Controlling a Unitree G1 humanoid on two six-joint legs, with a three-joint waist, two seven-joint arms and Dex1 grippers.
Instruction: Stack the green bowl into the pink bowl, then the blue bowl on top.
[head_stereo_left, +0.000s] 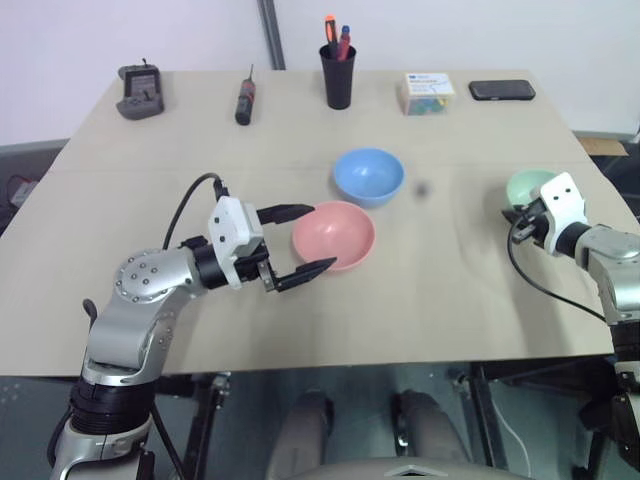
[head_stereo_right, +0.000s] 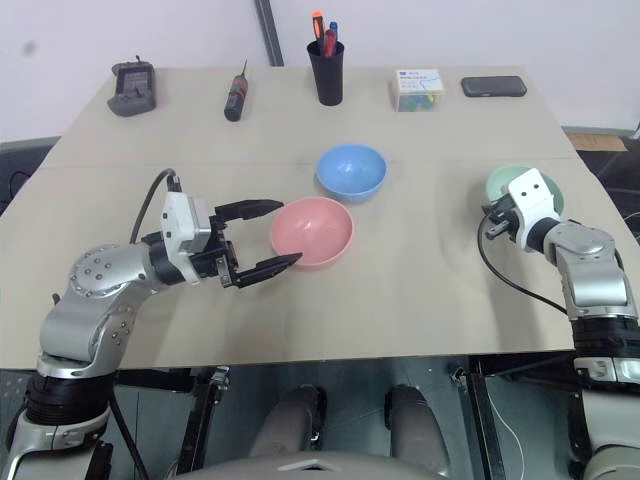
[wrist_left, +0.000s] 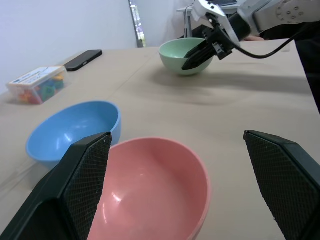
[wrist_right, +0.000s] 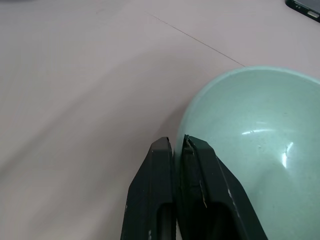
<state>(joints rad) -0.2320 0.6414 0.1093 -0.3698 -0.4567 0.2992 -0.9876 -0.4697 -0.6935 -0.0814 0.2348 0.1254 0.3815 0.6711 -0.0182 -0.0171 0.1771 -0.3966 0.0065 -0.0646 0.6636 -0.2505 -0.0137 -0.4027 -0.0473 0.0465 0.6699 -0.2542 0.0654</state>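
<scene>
The pink bowl (head_stereo_left: 335, 232) sits upright at mid-table, and the blue bowl (head_stereo_left: 368, 173) stands just behind it, close to its rim. My left gripper (head_stereo_left: 322, 236) is open and level at the pink bowl's left side, its fingertips flanking the near rim without touching. The green bowl (head_stereo_left: 527, 183) rests near the right edge of the table. My right gripper (wrist_right: 174, 142) is shut on that bowl's near rim, one finger (wrist_right: 210, 175) inside the bowl and the other outside. The left wrist view looks across the pink bowl (wrist_left: 150, 190) to the green bowl (wrist_left: 175, 52).
Along the back edge stand a black device (head_stereo_left: 140, 92), a screwdriver (head_stereo_left: 245, 100), a black pen cup (head_stereo_left: 338, 75), a small box of coloured pieces (head_stereo_left: 429, 93) and a phone (head_stereo_left: 501, 90). The table's right edge (head_stereo_left: 600, 170) runs close to the green bowl.
</scene>
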